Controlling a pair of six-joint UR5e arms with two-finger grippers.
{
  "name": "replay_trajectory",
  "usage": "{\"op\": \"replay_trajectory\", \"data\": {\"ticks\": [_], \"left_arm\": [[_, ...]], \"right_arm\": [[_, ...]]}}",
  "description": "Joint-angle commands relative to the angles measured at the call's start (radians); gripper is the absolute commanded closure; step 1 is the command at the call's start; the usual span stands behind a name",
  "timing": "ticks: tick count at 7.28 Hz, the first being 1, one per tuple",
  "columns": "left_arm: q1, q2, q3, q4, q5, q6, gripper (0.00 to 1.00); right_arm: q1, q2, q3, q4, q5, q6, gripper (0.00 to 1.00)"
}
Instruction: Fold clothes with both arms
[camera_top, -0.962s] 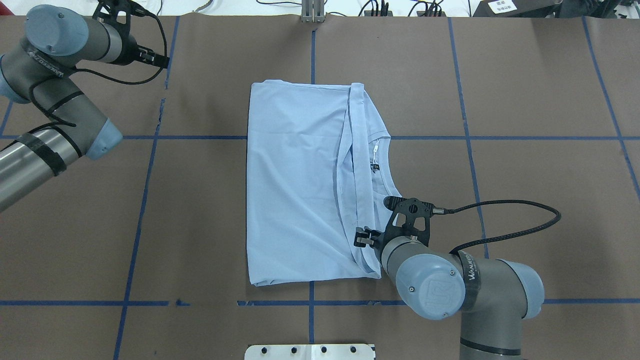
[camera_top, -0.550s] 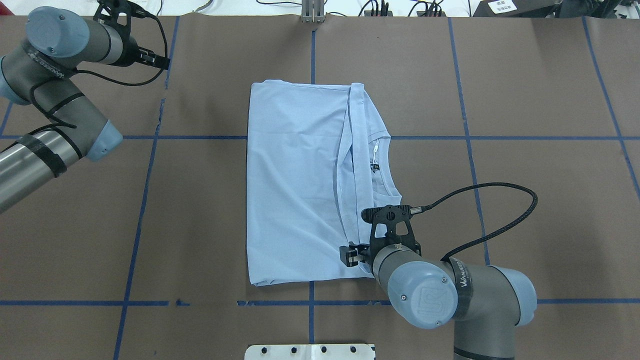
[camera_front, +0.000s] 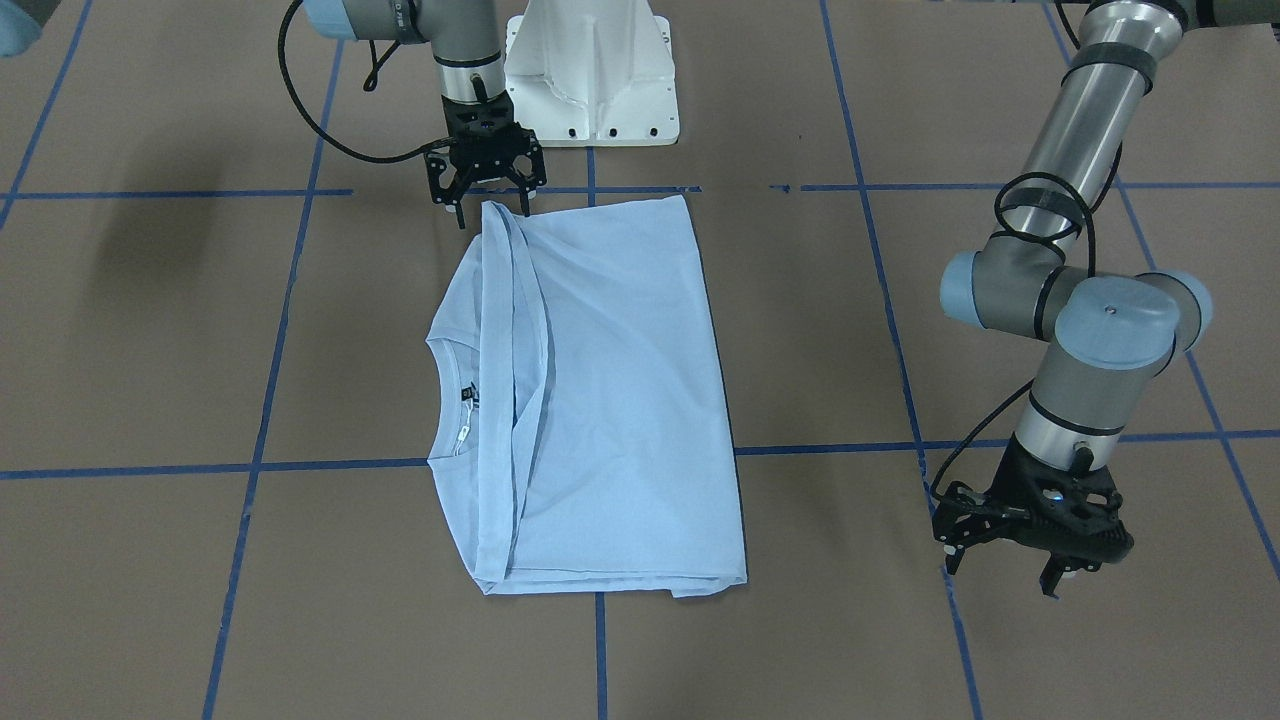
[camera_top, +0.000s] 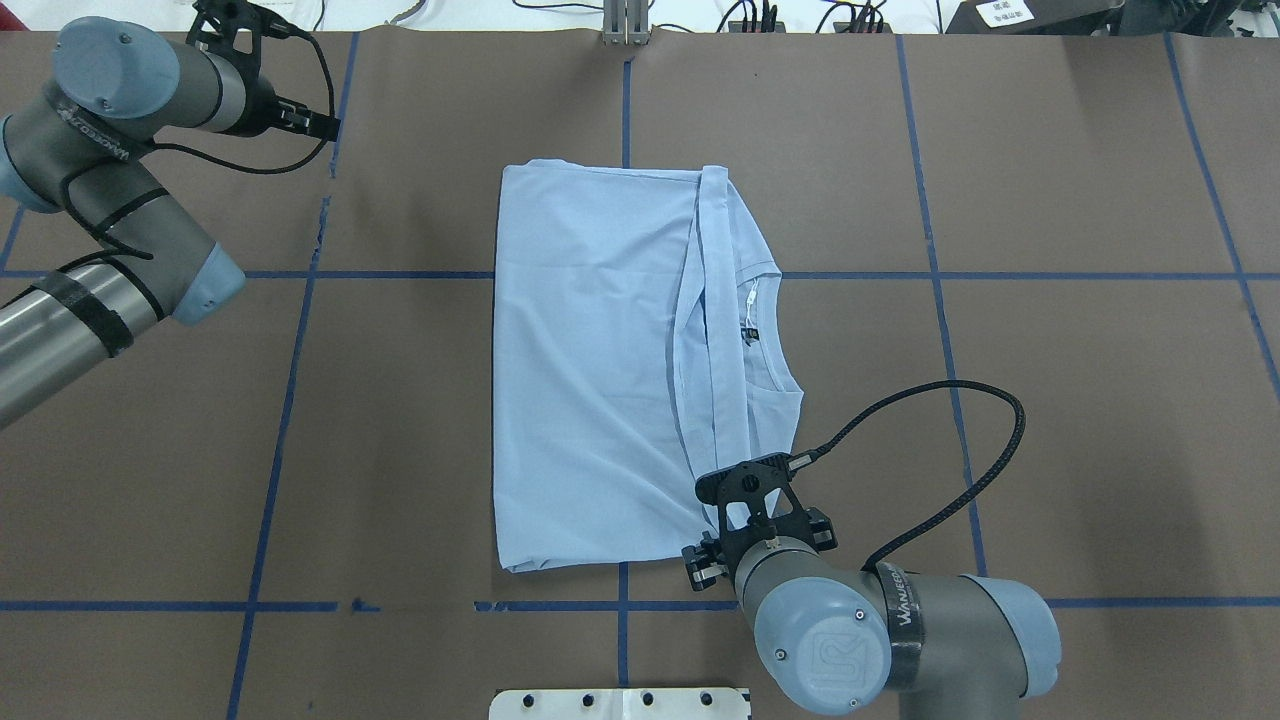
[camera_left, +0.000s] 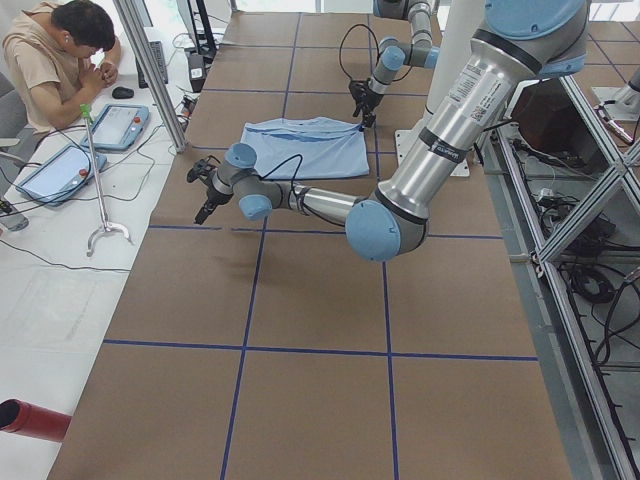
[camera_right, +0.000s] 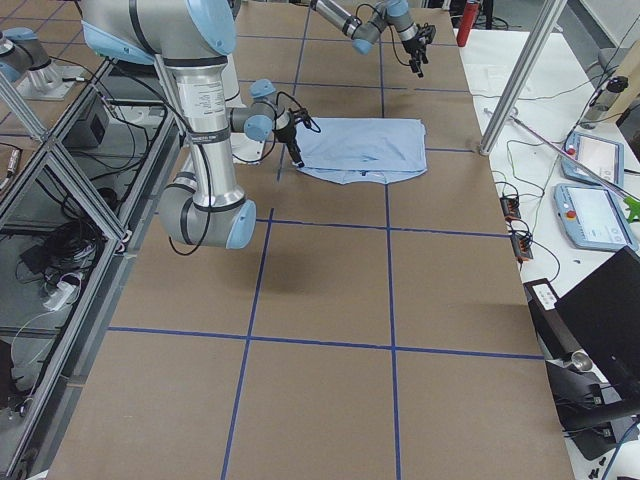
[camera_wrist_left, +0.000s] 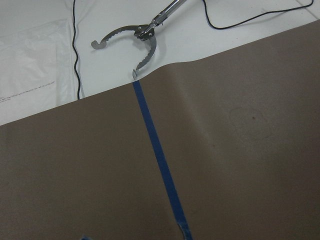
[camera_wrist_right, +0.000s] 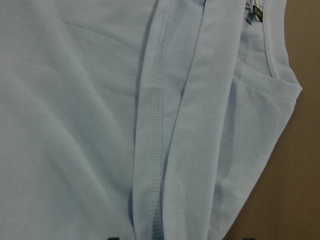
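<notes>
The half-folded T-shirt (camera_top: 590, 370) lies mid-counter (camera_top: 1050, 200); the right end effector (camera_front: 488, 200) hovers spread and empty at its five-o'clock corner seen from overhead, likely to pinch there; the left end effector (camera_front: 1005, 560), open and empty, waits clear at ten o'clock

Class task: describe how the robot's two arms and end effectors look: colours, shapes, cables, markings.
The left arm and right arm are silver-grey round tubes with light blue joint caps. The right arm's cap bears an embossed logo; a black band beside it carries white lettering. Black braided cables run to the black, open-framed left end effector and right end effector.
</notes>
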Motion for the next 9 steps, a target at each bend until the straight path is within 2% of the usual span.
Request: {"op": "replay_trajectory", "data": {"ticks": [1, 4, 5, 7, 8, 9], "left_arm": [[0.0, 0.0, 0.0, 0.0, 0.0, -0.002, 0.0], [0.0, 0.0, 0.0, 0.0, 0.0, -0.002, 0.0], [0.0, 0.0, 0.0, 0.0, 0.001, -0.001, 0.0], [0.0, 0.0, 0.0, 0.0, 0.001, -0.001, 0.0], [0.0, 0.0, 0.0, -0.002, 0.0, -0.001, 0.0], [0.0, 0.0, 0.0, -0.002, 0.0, -0.002, 0.0]], "right_arm": [[-0.005, -0.001, 0.017, -0.002, -0.002, -0.03, 0.54], [-0.006, -0.007, 0.027, -0.002, -0.005, -0.039, 0.57], [-0.008, -0.009, 0.027, -0.002, -0.007, -0.039, 0.61], [-0.008, -0.01, 0.027, 0.0, -0.01, -0.039, 0.61], [-0.008, -0.009, 0.028, 0.0, -0.012, -0.038, 0.69], [-0.009, -0.01, 0.027, 0.0, -0.015, -0.029, 0.9]]}}
